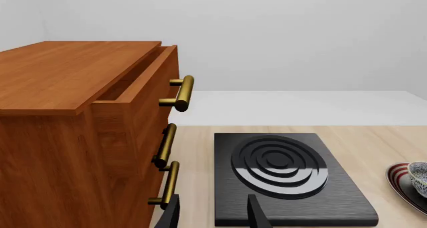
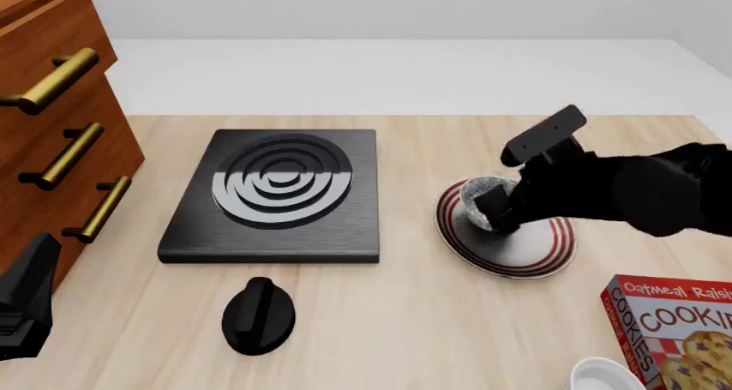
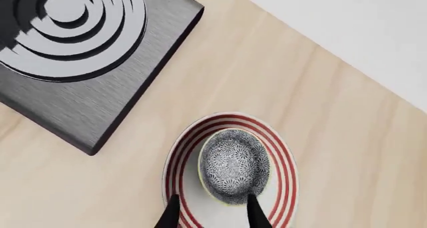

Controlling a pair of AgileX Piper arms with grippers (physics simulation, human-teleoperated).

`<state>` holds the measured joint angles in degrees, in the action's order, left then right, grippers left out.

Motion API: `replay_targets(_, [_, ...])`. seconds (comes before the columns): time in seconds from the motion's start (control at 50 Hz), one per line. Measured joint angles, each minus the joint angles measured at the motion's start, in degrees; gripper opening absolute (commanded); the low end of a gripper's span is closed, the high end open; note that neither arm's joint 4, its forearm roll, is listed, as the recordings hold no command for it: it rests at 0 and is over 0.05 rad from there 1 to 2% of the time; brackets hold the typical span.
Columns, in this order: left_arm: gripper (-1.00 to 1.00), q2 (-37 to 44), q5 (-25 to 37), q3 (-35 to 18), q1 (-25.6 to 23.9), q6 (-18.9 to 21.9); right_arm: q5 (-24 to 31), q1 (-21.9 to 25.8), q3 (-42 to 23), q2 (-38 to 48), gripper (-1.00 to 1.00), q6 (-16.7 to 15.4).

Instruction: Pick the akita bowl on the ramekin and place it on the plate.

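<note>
The akita bowl [image 3: 235, 163], speckled grey and white, rests inside the plate [image 3: 283, 163], which is white with red rings. My right gripper [image 3: 212, 215] hovers just over it, open. One of its fingers [image 3: 253, 210] is at the bowl's near rim and the other is out over the plate. In the front view the right gripper [image 2: 495, 212] covers much of the bowl [image 2: 481, 191] on the plate [image 2: 537, 255]. The white ramekin [image 2: 603, 378] stands empty at the near right edge. My left gripper [image 1: 213, 218] is open and holds nothing, low beside the cabinet.
A black stove plate [image 2: 280, 193] lies left of the plate, with a black knob [image 2: 257, 315] in front of it. A wooden cabinet [image 2: 57, 107] with brass handles fills the left. A cookie box [image 2: 675, 330] stands near the ramekin.
</note>
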<state>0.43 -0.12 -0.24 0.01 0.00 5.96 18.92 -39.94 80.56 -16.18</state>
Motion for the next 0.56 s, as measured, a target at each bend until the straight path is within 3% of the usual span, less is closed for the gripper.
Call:
replay_targets(0.24, [1.0,0.0,0.0,0.0,0.0,0.0,16.18,1.11,-1.51,-22.04,1.0,-0.62])
replay_targets(0.56, [1.0,0.0,0.0,0.0,0.0,0.0,44.68,3.35,-13.44,-51.9,1.0,-0.85])
